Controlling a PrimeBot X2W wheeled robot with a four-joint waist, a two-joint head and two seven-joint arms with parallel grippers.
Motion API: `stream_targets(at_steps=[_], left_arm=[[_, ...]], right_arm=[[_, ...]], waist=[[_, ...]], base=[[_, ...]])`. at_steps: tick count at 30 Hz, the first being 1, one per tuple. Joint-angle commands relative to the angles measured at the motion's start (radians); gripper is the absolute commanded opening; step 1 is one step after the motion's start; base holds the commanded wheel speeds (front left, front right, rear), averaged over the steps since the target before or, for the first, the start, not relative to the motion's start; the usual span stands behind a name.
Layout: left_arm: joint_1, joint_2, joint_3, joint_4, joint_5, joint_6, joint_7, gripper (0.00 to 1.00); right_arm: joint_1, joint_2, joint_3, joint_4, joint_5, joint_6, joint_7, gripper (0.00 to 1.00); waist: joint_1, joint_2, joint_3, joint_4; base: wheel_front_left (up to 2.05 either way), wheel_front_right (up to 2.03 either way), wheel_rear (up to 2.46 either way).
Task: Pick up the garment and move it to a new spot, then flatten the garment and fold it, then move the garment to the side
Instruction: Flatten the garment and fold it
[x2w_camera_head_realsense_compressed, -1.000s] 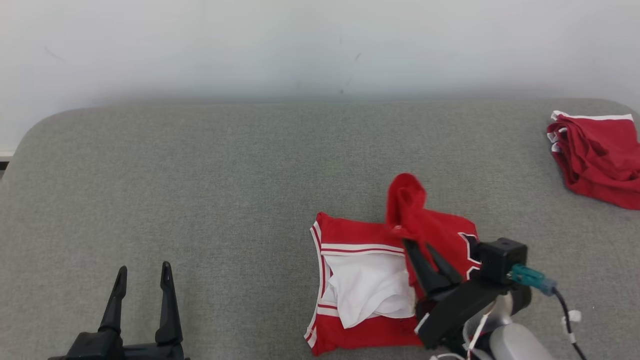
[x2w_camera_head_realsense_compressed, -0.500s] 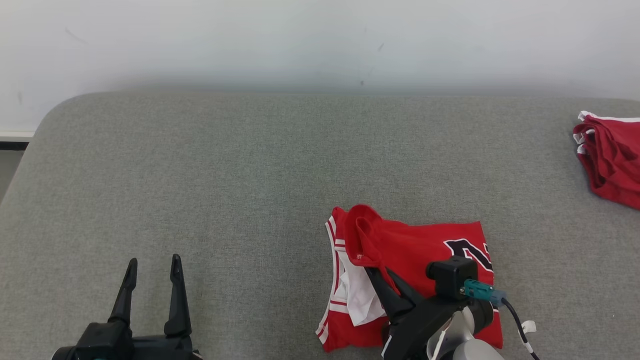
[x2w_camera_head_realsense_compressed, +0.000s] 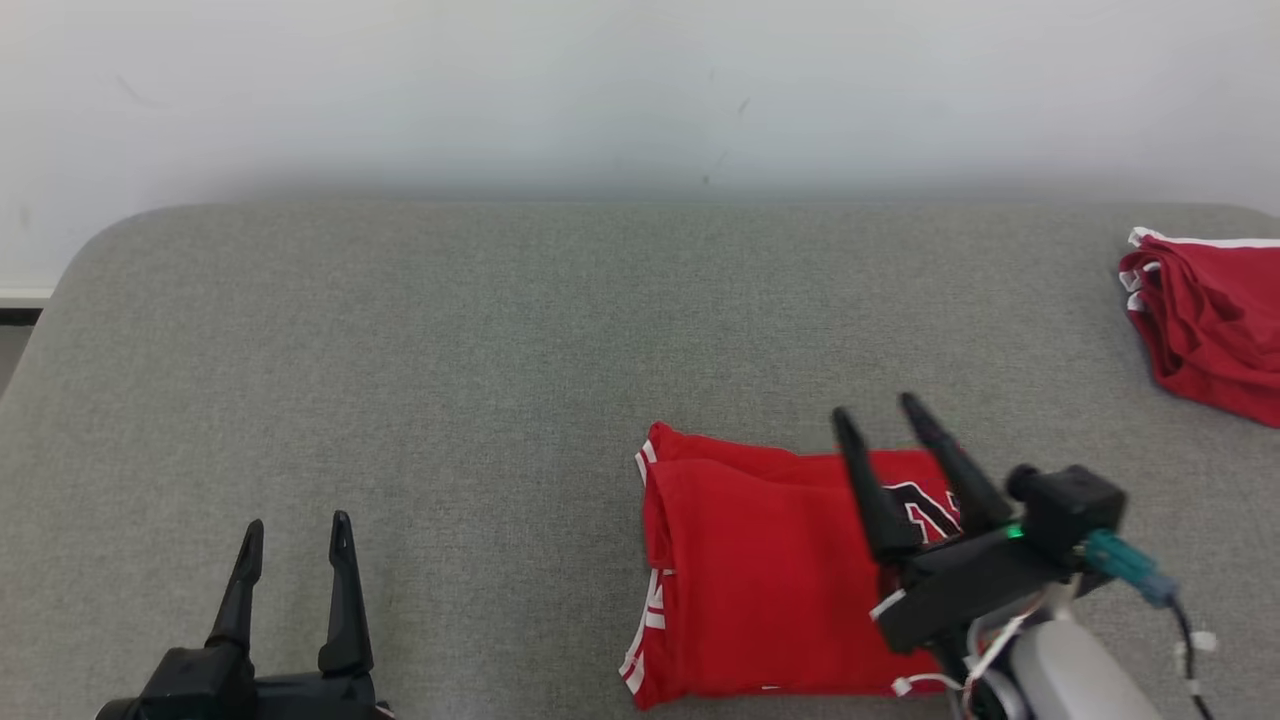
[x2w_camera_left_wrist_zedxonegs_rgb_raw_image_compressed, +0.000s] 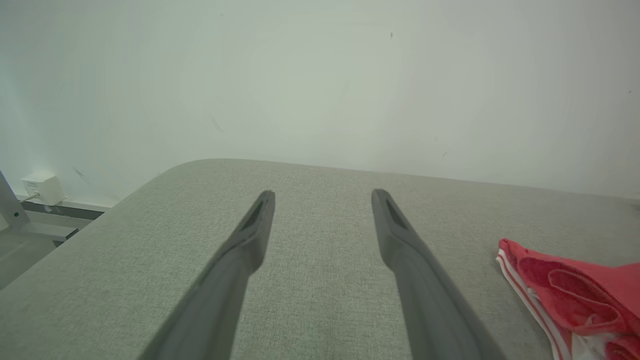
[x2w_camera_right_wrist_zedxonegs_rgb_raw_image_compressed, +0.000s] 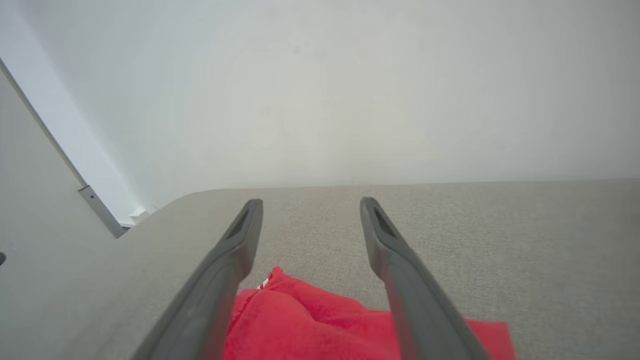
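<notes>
Folded garment (x2w_camera_head_realsense_compressed: 760, 580) flat on the padded table (x2w_camera_head_realsense_compressed: 450, 350), close to the near edge and right of the middle, with 1 wall (x2w_camera_head_realsense_compressed: 600, 90) behind the table's far edge. Over the garment's right part, the right gripper (x2w_camera_head_realsense_compressed: 873, 407), its 2 fingers pointing away toward the wall; well to the garment's left, about as near and over bare table, the left gripper (x2w_camera_head_realsense_compressed: 297, 521), its 2 fingers pointing the same way. Far to the garment's right and farther back, at the table's right edge, another heap of cloth (x2w_camera_head_realsense_compressed: 1210, 330), well apart from the garment.
</notes>
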Motion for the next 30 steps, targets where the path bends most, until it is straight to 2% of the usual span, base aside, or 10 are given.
stream_targets(at_steps=[1,7,15,24,30], left_arm=[[0.014,-0.002,0.003,-0.003,0.007,-0.005,-0.003,1.0],[0.028,-0.002,0.01,-0.012,0.015,-0.003,-0.003,1.0],[0.053,-0.002,0.017,-0.028,0.023,-0.001,-0.003,1.0],[0.075,-0.002,0.024,-0.035,0.045,-0.007,-0.003,1.0],[0.094,0.013,0.012,-0.033,0.051,-0.033,-0.003,1.0]], right_arm=[[0.014,-0.018,-0.028,-0.012,-0.006,-0.003,-0.02,1.0],[0.071,-0.051,-0.133,-0.053,-0.024,-0.003,-0.07,1.0],[0.171,-0.034,-0.225,-0.101,-0.049,-0.003,-0.102,1.0],[0.267,-0.004,-0.259,-0.13,-0.077,-0.003,-0.113,1.0],[0.306,0.008,-0.258,-0.137,-0.09,-0.003,-0.113,1.0]], waist=[[0.0,0.0,-0.009,-0.009],[0.0,0.0,-0.021,-0.028],[0.0,0.0,-0.041,-0.058],[0.0,0.0,-0.065,-0.09],[0.0,0.0,-0.08,-0.098]], base=[[0.0,0.0,0.0],[0.0,0.0,0.0],[0.0,0.0,0.0],[0.0,0.0,0.0],[0.0,0.0,0.0]])
